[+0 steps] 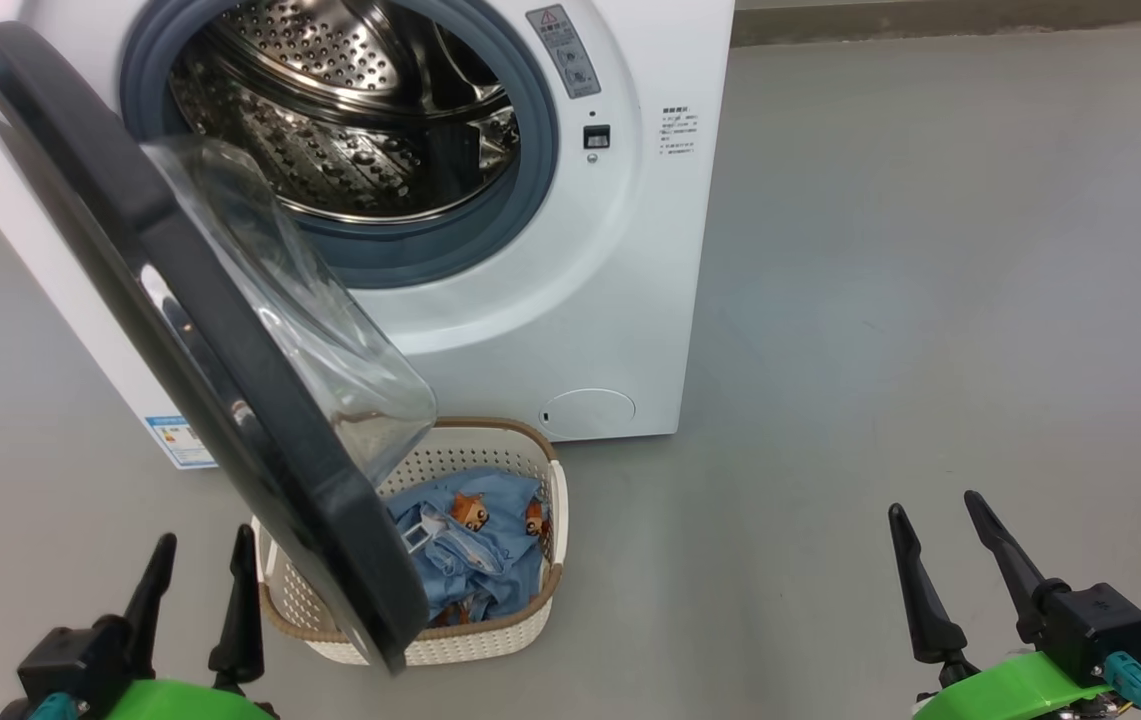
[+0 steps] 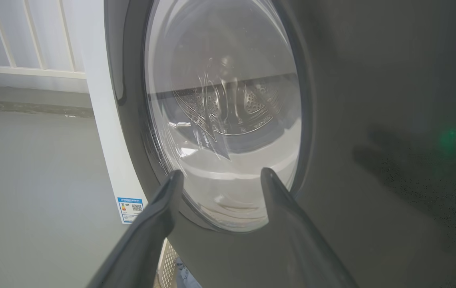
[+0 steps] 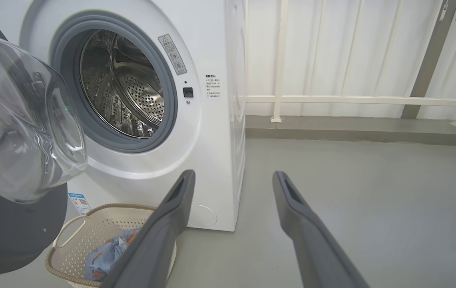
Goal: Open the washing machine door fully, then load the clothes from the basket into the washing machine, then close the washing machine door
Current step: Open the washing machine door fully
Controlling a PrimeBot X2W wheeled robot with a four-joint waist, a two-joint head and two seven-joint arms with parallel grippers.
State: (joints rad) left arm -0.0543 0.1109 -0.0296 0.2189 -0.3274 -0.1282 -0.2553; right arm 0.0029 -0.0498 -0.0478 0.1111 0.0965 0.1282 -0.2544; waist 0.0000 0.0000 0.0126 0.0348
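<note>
One door (image 1: 210,350), round with a black rim and a bulging glass middle (image 1: 310,330), stands swung out from the left side of the washer (image 1: 630,300). It is nearly edge-on to the head camera, and its low near edge hangs over the left part of the basket (image 1: 500,640).

The left claw (image 1: 208,537) is near and low, just left of that door edge, with both fingers spread wide and nothing between them. In its own wrist camera the claw (image 2: 222,172) faces the door's outer side (image 2: 132,100), the fingertips framing the lower part of the glass (whether they touch it I cannot tell).

The right claw (image 1: 933,505) is well apart to the right over bare grey floor (image 1: 930,250), also spread wide and empty. Its wrist camera looks past the claw (image 3: 233,172) at the washer's right corner.

Blue clothes (image 1: 480,540) with orange animal prints lie bundled in the basket, which sits on the floor just before the washer.

Farther back, the steel drum (image 1: 350,120) shows through the grey-blue seal (image 1: 530,150), and a small blue sticker (image 1: 175,440) sits at the washer's lower left.
</note>
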